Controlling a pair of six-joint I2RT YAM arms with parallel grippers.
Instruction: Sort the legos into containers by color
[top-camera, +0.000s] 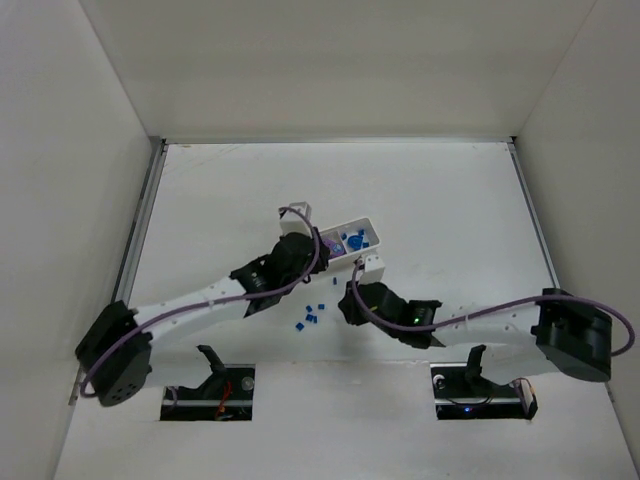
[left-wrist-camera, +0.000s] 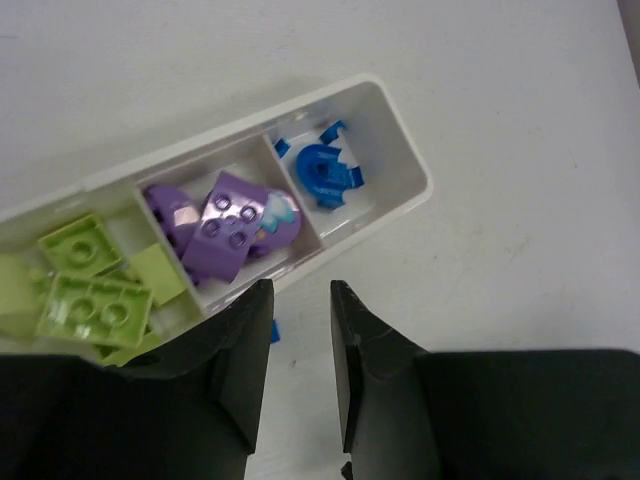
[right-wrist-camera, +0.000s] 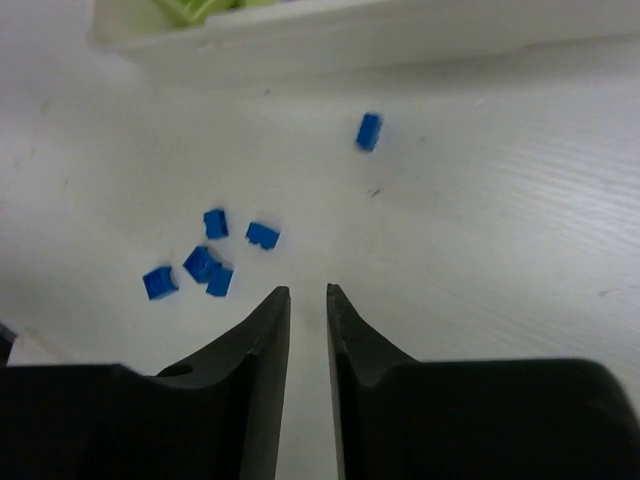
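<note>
Two arms crowded at the tray, blue bits loose on the table

My left gripper (left-wrist-camera: 302, 285) hangs over the near wall of the white tray (left-wrist-camera: 408, 150), and my right gripper (right-wrist-camera: 308, 290) sits just off it. Both sets of jaws are pinched to a slit with nothing in them. I judge the wrists could clash, or a finger could nudge the tray or scatter the tiny blue bricks (right-wrist-camera: 208, 268) beside the right tips. Room to move lies toward the far and right edges of the table (right-wrist-camera: 480, 220).
</note>
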